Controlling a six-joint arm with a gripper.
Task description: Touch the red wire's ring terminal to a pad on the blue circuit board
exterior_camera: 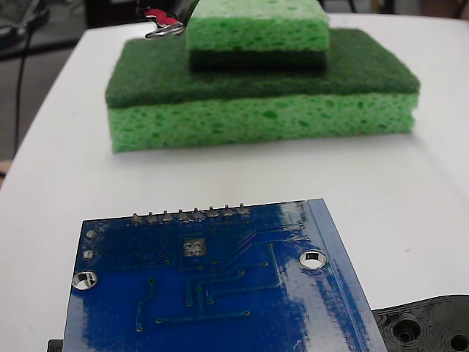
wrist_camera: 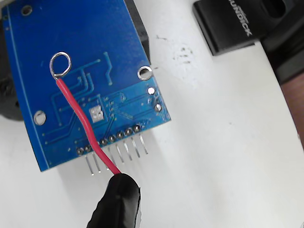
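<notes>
The blue circuit board [exterior_camera: 220,293] rests on a black holder above the white table at the front of the fixed view. Its row of grey pads [exterior_camera: 189,215] runs along the far edge. In the wrist view the red wire [wrist_camera: 78,114] rises from a black wrapped gripper tip [wrist_camera: 118,199] and crosses the pad row [wrist_camera: 109,139]. The ring terminal [wrist_camera: 60,65] appears over the board's [wrist_camera: 71,38] middle traces. In the fixed view the ring terminal [exterior_camera: 164,30] and a bit of red wire [exterior_camera: 155,15] show at the top, far above the board, so the ring hangs in the air.
Two stacked green sponges [exterior_camera: 264,95] stand behind the board in the fixed view. A black plastic piece with holes [exterior_camera: 432,326] lies at the board's right. A black lettered block [wrist_camera: 232,23] sits at the wrist view's top right.
</notes>
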